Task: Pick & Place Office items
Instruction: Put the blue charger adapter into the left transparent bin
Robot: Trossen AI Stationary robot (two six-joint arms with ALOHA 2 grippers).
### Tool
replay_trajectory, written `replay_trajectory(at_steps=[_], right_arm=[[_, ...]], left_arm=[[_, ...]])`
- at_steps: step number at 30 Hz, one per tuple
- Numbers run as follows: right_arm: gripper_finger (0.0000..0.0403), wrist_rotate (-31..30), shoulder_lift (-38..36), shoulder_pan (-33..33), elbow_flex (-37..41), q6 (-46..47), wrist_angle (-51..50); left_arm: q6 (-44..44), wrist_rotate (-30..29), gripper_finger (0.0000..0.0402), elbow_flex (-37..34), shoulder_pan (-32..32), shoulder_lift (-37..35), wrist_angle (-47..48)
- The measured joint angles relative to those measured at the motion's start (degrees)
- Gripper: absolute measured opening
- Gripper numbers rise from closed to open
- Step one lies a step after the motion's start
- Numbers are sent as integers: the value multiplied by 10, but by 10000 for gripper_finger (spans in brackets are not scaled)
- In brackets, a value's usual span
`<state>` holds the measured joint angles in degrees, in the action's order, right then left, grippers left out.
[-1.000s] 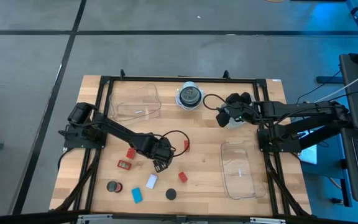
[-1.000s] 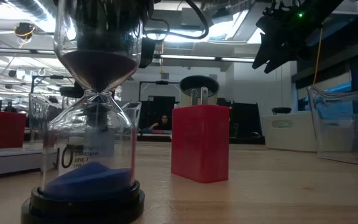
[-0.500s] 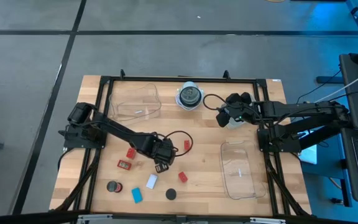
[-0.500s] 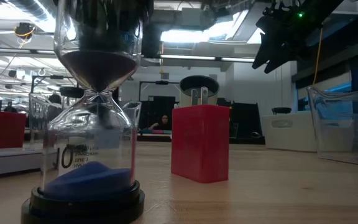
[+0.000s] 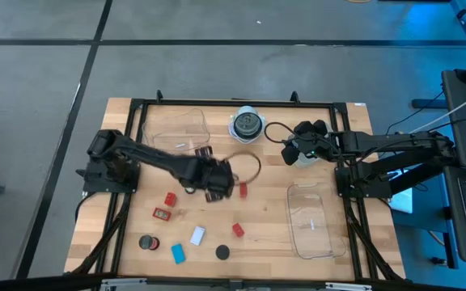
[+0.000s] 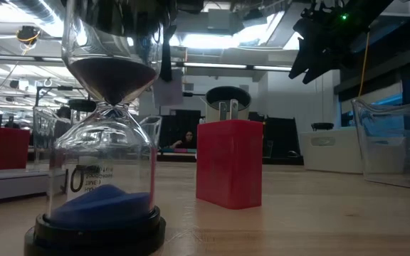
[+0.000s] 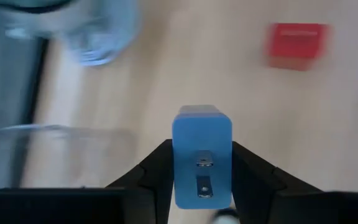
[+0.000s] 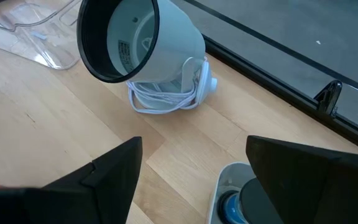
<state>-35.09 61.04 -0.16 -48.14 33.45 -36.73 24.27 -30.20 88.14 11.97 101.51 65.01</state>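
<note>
My left gripper [image 5: 215, 179] hangs over the table's middle, pointing down, shut on a blue block with two metal prongs [image 7: 202, 155]. Loose on the wood lie red blocks [image 5: 169, 199] [image 5: 238, 229] [image 5: 243, 190], a red-framed tag [image 5: 162, 214], a white block [image 5: 197, 235], another blue block [image 5: 179, 253] and black discs [image 5: 146, 242] [image 5: 223, 252]. My right gripper [image 8: 194, 180] waits open at the far right, near the white-rimmed dark object [image 8: 142, 43]. My left gripper pinches the blue block by its two long side faces [image 7: 178, 163], one dark finger [image 7: 151, 180] on each side. The fingers come from above, pointing down. The block is lifted clear of the table, its pronged face toward the wrist camera.
A clear tray [image 5: 176, 133] stands at the far left and another [image 5: 310, 218] at the right. The white-rimmed dark object [image 5: 247, 125] sits at the far middle. An hourglass [image 6: 105, 142] and a red pronged block [image 6: 228, 171] fill the low view's front.
My left gripper has moved from the table's near-middle toward the far edge, carrying the blue block with it. Its cable loop has swung along with it. The other pieces have stayed where they were.
</note>
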Motion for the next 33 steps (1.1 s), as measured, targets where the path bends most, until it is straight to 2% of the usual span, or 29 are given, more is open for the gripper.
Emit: replay_trajectory(at_steps=[4,7,14,18,22,28,33], right_arm=[[290,0,0,0,0,0,0],[290,0,0,0,0,0,0],[290,-4,0,0,0,-1,0],[290,-29,0,0,0,-1,0],[290,-33,0,0,0,0,0],[290,-34,0,0,0,18,0],[290,-30,0,0,0,21,0]], left_arm=[[1,-5,119,-23,-59,-51,35],[12,-7,119,-65,-103,-114,38],[81,-14,119,-232,-199,-300,18],[95,-3,119,-325,-257,-370,-20],[84,24,119,-393,-315,-391,-73],[18,114,129,-462,-389,-370,-152],[-23,136,125,-494,-432,-355,-219]])
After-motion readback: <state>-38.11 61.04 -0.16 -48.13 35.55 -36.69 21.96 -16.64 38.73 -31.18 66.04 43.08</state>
